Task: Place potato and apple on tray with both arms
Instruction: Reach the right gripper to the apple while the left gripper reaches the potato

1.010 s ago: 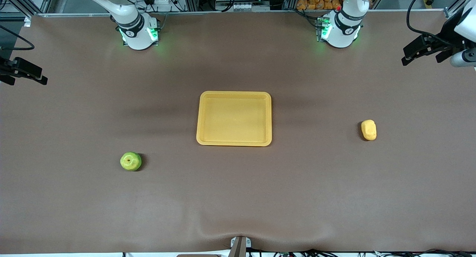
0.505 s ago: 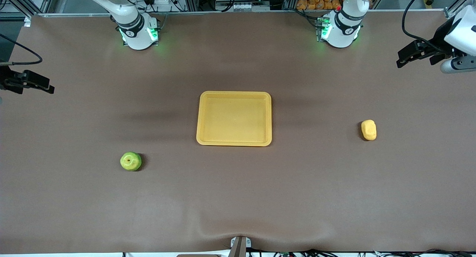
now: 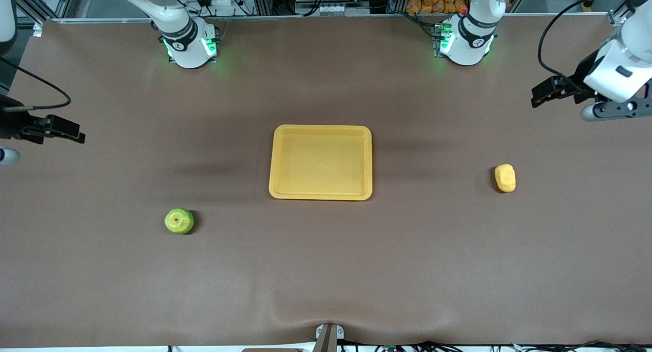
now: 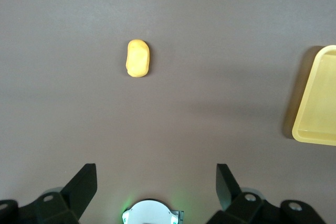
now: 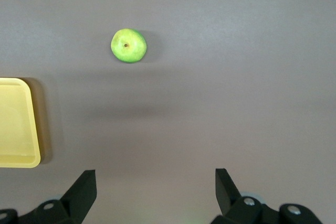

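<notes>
The yellow-orange tray (image 3: pixel 278 161) lies empty at the table's middle; its edge shows in the left wrist view (image 4: pixel 310 114) and the right wrist view (image 5: pixel 26 135). The pale yellow potato (image 3: pixel 505 178) lies toward the left arm's end of the table and shows in the left wrist view (image 4: pixel 138 58). The green apple (image 3: pixel 179 221) lies toward the right arm's end, nearer the front camera than the tray, and shows in the right wrist view (image 5: pixel 128 45). My left gripper (image 3: pixel 540 93) is open and empty, high over the table's left-arm end. My right gripper (image 3: pixel 74 132) is open and empty, high over the right-arm end.
The brown table mat (image 3: pixel 326 270) has a small wrinkle at its front edge. Two other arms' bases (image 3: pixel 191 44) (image 3: pixel 466 41) stand along the table edge farthest from the front camera. A left-arm cable (image 3: pixel 547 41) hangs above the table.
Both grippers have come in from the table's ends toward the middle and a little lower in the front view. The potato, apple and tray have not moved.
</notes>
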{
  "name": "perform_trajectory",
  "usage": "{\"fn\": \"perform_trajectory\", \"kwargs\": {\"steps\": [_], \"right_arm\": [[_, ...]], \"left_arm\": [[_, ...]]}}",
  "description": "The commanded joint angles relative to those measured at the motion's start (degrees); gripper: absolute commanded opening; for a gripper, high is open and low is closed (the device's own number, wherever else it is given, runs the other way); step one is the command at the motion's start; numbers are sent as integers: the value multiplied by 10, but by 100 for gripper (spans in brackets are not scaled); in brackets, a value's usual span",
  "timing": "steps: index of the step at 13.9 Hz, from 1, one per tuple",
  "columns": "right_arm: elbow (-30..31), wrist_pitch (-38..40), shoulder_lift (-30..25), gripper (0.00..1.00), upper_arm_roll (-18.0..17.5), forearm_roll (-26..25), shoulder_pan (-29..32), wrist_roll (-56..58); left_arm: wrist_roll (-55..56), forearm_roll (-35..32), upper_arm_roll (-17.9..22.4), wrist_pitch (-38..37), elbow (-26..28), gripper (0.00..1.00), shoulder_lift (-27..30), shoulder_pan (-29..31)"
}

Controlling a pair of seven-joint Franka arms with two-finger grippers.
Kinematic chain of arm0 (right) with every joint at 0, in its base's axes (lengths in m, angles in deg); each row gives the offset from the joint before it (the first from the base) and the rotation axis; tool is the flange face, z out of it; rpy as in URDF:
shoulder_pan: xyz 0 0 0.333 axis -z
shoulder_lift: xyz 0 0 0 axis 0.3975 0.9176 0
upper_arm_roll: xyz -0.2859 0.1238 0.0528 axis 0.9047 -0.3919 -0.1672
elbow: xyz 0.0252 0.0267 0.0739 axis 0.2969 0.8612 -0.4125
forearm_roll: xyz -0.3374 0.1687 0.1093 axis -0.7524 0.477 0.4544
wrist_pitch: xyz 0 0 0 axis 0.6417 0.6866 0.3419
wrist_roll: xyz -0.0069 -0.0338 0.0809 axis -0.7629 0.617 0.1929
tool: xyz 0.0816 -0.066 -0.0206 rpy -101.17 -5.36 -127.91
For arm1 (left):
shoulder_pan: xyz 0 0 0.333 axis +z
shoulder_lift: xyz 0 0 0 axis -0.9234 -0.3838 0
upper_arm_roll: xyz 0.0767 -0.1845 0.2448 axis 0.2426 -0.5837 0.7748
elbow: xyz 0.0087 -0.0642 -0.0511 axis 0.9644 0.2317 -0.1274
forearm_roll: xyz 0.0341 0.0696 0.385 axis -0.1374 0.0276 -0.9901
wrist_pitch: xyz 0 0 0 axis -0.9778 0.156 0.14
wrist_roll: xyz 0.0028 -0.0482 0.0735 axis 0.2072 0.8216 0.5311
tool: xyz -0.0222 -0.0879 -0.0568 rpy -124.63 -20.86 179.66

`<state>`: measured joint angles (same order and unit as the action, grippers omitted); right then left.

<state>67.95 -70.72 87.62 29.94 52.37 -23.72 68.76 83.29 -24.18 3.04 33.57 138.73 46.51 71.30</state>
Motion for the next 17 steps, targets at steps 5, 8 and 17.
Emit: {"fn": "perform_trajectory", "kwargs": {"steps": [5, 8, 17], "right_arm": [[0, -33, 42, 100, -4, 11, -5, 3], [1, -48, 56, 100, -4, 11, -14, 1], [0, -113, 118, 100, -4, 11, -24, 1]], "left_arm": [[-3, -34, -3, 67, 72, 100, 11, 10], [-3, -37, -3, 134, 121, 100, 10, 21], [-4, -45, -4, 252, 142, 100, -84, 30]]}}
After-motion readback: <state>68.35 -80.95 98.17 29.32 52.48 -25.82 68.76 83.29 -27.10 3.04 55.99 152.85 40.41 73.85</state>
